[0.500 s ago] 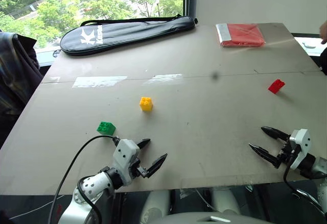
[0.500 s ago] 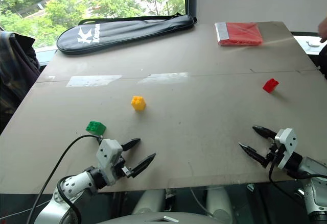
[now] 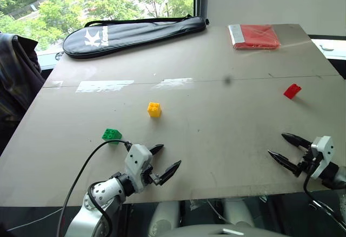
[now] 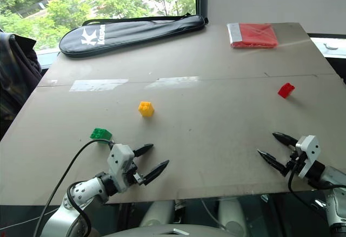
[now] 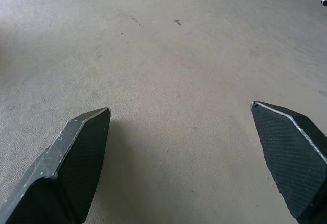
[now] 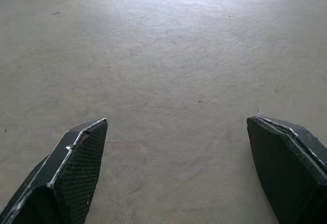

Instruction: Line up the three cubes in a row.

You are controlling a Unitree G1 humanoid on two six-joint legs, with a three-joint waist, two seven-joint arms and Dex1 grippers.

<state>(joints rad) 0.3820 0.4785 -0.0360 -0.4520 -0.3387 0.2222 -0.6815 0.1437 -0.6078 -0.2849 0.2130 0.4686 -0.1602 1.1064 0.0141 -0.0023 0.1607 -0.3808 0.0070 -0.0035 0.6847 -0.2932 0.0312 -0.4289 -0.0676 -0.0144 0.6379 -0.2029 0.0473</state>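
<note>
Both arms sit slightly further right than before, cubes unmoved; left gripper [image 3: 168,158] and right gripper [image 3: 277,146] spread wide, empty; small green plastic studded cube [image 3: 112,135] near left gripper, yellow cube [image 3: 154,109] mid-table, red cube [image 3: 292,90] far right, grey table [image 3: 216,118]

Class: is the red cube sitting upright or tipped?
Tipped: the red cube rests at a slant on the table, unlike the flat-sitting yellow cube.

Bright window daylight, tabletop glare
</note>
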